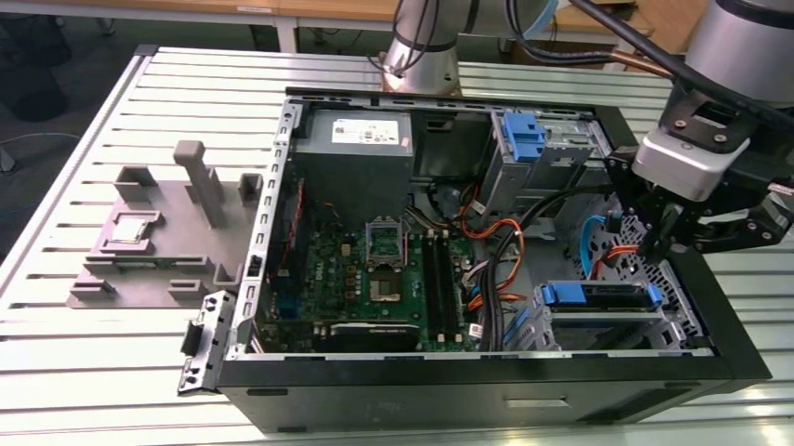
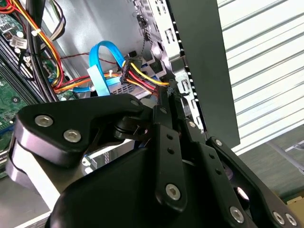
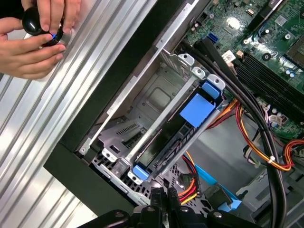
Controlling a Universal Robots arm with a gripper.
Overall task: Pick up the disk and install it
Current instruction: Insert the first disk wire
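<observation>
**Disk sits in the cage, gripper closed and empty above it**

The disk stands on its edge in the grey metal cage, in the corner of the open case at the exterior view's right. Its blue carrier shows along the open side of the cage in the first wrist view.

The gripper hangs over this side of the case, near the disk but not touching it. In both wrist views its jaws are pressed together with nothing between them, and the tips are close to a bundle of red, yellow and black cables.

Beside the case, on the slatted table, a person's hands hold a small black knob.
</observation>
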